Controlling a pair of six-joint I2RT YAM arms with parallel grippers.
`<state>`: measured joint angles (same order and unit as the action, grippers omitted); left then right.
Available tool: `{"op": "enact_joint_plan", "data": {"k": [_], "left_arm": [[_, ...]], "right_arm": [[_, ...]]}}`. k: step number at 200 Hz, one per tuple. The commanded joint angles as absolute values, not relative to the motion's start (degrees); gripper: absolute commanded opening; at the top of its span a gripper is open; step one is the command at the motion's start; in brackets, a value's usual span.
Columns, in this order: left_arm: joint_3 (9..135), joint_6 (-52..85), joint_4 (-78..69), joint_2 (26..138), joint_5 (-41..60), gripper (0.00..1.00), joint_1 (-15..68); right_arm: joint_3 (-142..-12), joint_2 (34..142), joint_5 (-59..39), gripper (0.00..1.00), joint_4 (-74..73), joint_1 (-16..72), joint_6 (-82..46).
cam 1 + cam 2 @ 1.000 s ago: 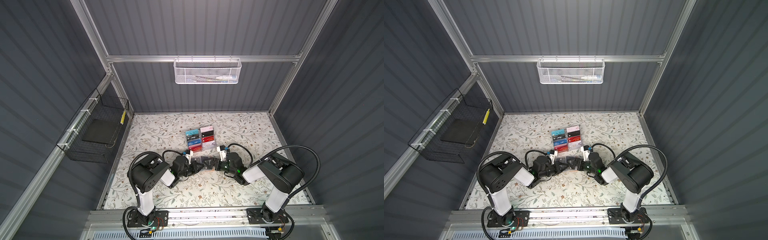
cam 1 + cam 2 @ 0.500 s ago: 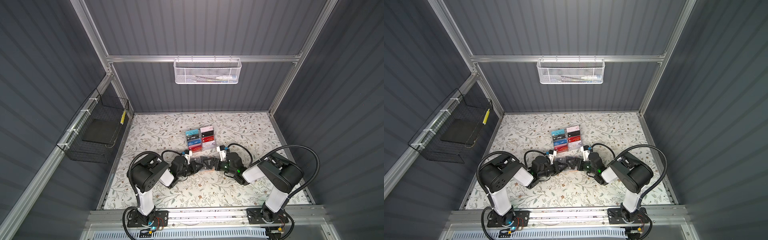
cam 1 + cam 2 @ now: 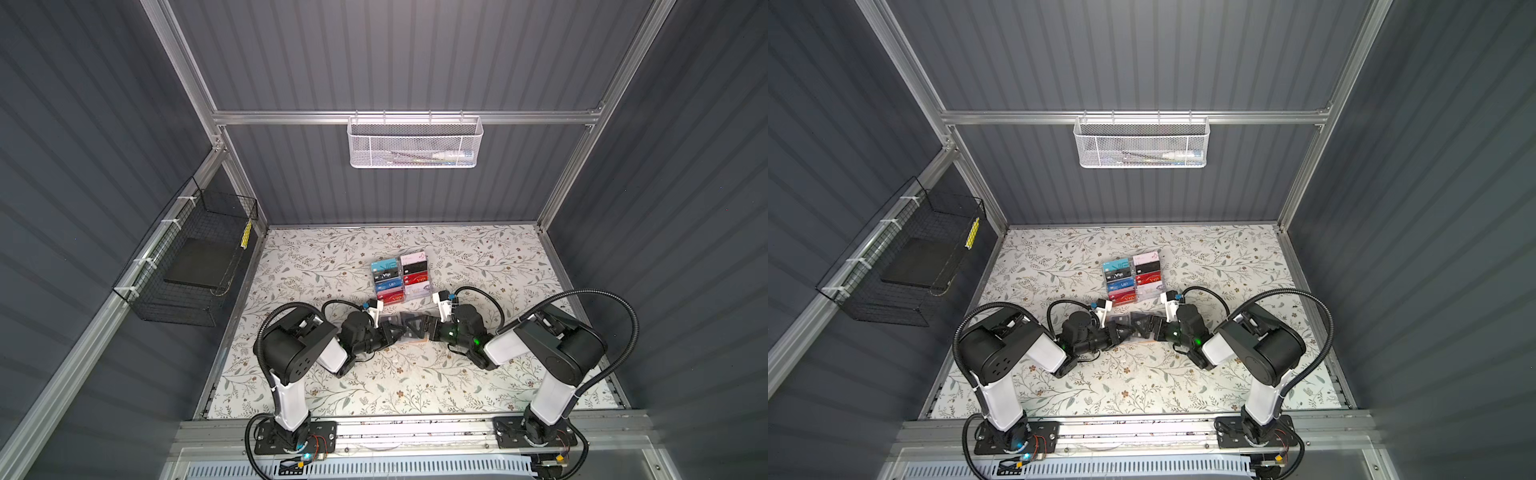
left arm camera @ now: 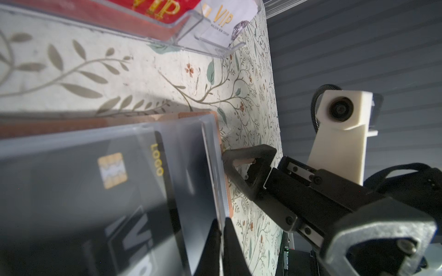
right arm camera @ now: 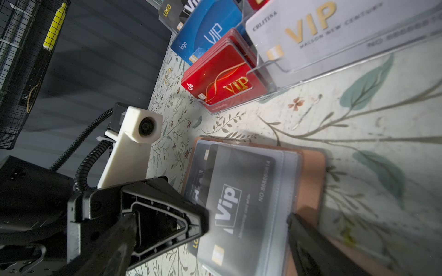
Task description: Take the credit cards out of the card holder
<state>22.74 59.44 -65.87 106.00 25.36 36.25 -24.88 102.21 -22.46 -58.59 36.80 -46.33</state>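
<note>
The tan card holder [image 3: 409, 328] [image 3: 1133, 322] lies open on the floral table between both grippers. A black credit card [image 5: 239, 198] [image 4: 134, 172] with VIP lettering shows through its grey-blue pocket page [image 4: 191, 167], and another dark card [image 5: 198, 172] sits in the page beneath. My left gripper [image 4: 221, 222] [image 3: 400, 331] is shut, pinching the free edge of that pocket page. My right gripper [image 5: 210, 218] [image 3: 420, 328] stands open, its fingers [image 5: 311, 239] either side of the holder's near end; one fingertip [image 4: 248, 165] rests at the holder's edge.
A clear acrylic rack [image 3: 401, 278] [image 5: 275, 71] filled with coloured VIP cards stands just behind the holder. A white mesh basket [image 3: 413, 141] hangs on the back wall. A black wire basket [image 3: 195, 266] hangs on the left wall.
</note>
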Motion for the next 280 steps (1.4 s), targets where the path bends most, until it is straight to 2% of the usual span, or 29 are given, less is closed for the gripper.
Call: {"op": "enact_joint_plan", "data": {"k": [1, 44, 88, 142, 280], "left_arm": [[21.8, 59.4, -68.3, 106.7, 26.0, 0.08, 35.5], [21.4, 59.6, -68.4, 106.6, 26.2, 0.07, 35.0], [20.7, 59.6, -68.6, 106.4, 26.4, 0.0, 34.5], [20.3, 59.2, -65.5, 104.2, 27.0, 0.0, 33.7], [34.1, 33.6, -7.4, 81.6, 19.3, 0.0, 33.2]], "right_arm": [[-22.9, 106.0, -23.5, 0.99, -44.1, 37.4, -47.7], [-23.2, 106.0, -23.6, 0.99, -43.8, 37.4, -47.5], [-23.2, 106.1, -23.7, 0.99, -44.0, 37.4, -47.5], [-23.0, 106.0, -23.6, 0.99, -44.2, 37.3, -47.4], [-23.2, 101.8, -23.7, 0.99, -40.7, 37.0, -45.7]]}}
